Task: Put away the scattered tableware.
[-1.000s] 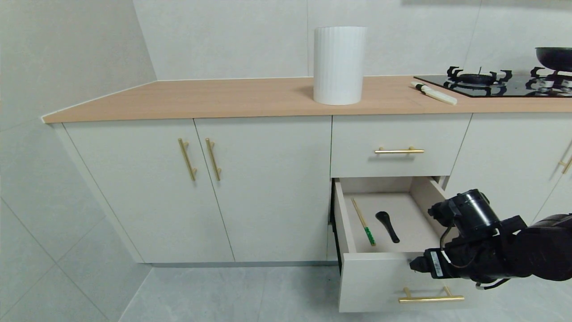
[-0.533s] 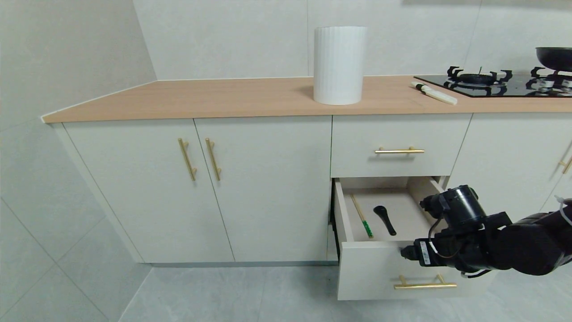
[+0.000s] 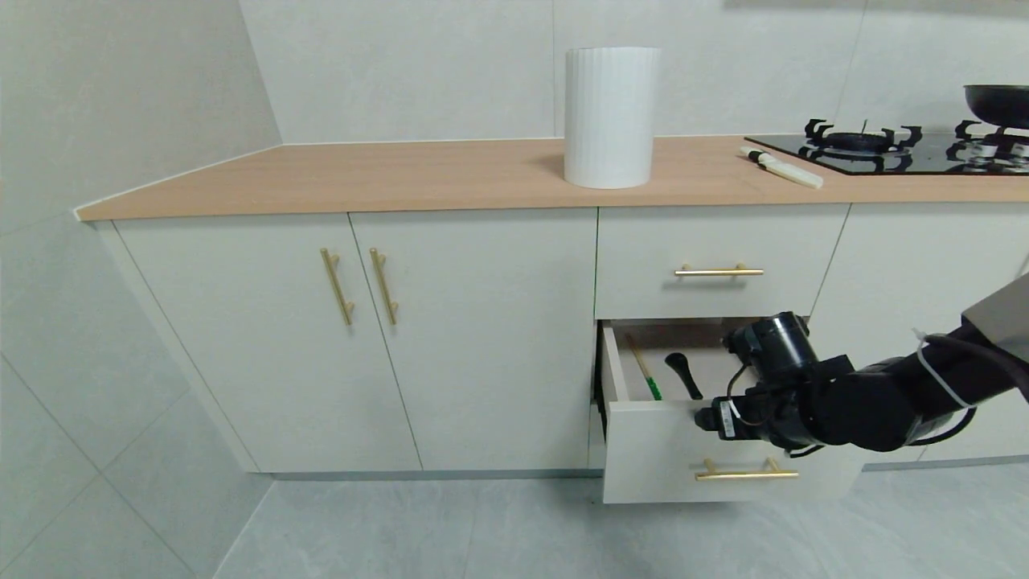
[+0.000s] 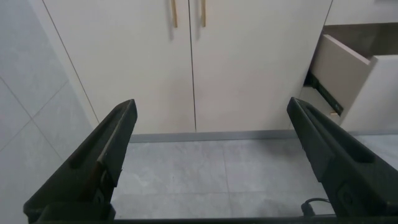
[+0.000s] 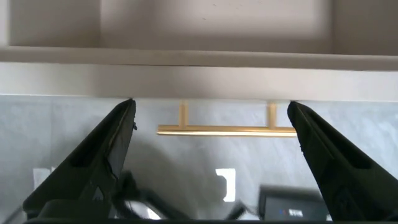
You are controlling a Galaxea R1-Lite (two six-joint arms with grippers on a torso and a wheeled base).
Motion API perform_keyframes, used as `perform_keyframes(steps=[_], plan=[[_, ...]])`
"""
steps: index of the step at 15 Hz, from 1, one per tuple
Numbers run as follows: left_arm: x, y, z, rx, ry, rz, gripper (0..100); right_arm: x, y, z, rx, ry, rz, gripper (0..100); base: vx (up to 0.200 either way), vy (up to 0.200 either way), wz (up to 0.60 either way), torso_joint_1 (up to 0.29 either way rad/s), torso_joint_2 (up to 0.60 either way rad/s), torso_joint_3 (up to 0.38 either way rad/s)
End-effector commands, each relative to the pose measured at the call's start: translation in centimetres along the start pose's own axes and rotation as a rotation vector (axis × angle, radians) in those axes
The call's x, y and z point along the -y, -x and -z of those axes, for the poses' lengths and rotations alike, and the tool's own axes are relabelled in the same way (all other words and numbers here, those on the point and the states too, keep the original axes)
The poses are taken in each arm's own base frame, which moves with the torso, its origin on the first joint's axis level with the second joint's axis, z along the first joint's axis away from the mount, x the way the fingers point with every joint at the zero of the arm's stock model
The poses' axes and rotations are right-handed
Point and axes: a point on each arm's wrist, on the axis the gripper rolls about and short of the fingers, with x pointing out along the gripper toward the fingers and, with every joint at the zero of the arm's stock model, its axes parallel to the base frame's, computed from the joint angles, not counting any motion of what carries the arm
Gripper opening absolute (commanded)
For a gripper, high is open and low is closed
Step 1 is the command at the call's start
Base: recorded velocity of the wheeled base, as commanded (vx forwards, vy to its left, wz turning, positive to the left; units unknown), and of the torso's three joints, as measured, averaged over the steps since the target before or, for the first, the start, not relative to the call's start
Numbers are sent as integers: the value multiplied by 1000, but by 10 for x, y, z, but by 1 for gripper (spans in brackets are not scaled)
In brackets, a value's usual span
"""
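The lower drawer (image 3: pixel 655 450) stands partly open, with a pair of chopsticks (image 3: pixel 643 371) and a black spoon (image 3: pixel 683 375) lying inside near its left wall. My right gripper (image 3: pixel 707 420) is open and presses against the drawer front just above the gold handle (image 3: pixel 746 474). In the right wrist view the open gripper (image 5: pixel 211 106) has both fingertips touching the drawer front (image 5: pixel 199 79), with the handle (image 5: pixel 227 130) below them. My left gripper (image 4: pixel 211 109) is open and holds nothing, low down and facing the cabinet doors, with the drawer's side (image 4: pixel 348 74) off to one side.
On the counter are a white ribbed canister (image 3: pixel 611 117) and a white-handled knife (image 3: pixel 781 168), beside a black stove (image 3: pixel 900 149) with a pan (image 3: pixel 997 103). The upper drawer (image 3: pixel 718 271) and double cabinet doors (image 3: pixel 362 338) are closed. Grey tile floor lies below.
The right arm has moved toward the cabinet and the drawer has slid inward with it, so less of the chopsticks and spoon shows.
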Motion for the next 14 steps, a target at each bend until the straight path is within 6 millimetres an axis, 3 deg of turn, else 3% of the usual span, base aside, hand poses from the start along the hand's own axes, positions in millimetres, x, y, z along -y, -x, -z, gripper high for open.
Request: perform_keyframes(steps=[1, 7, 10, 14], plan=[[0, 0, 0, -2, 0, -1, 100, -2, -25, -6, -6, -11, 14, 100, 0, 0, 0, 0, 0, 0], [0, 0, 0, -2, 0, -1, 100, -2, -57, -34, 59, -42, 21, 100, 0, 0, 0, 0, 0, 0], [0, 0, 0, 0, 0, -2, 100, 9, -76, -57, 119, -53, 41, 100, 0, 0, 0, 0, 0, 0], [0, 0, 0, -2, 0, -1, 100, 15, -95, -68, 151, -77, 54, 100, 0, 0, 0, 0, 0, 0]])
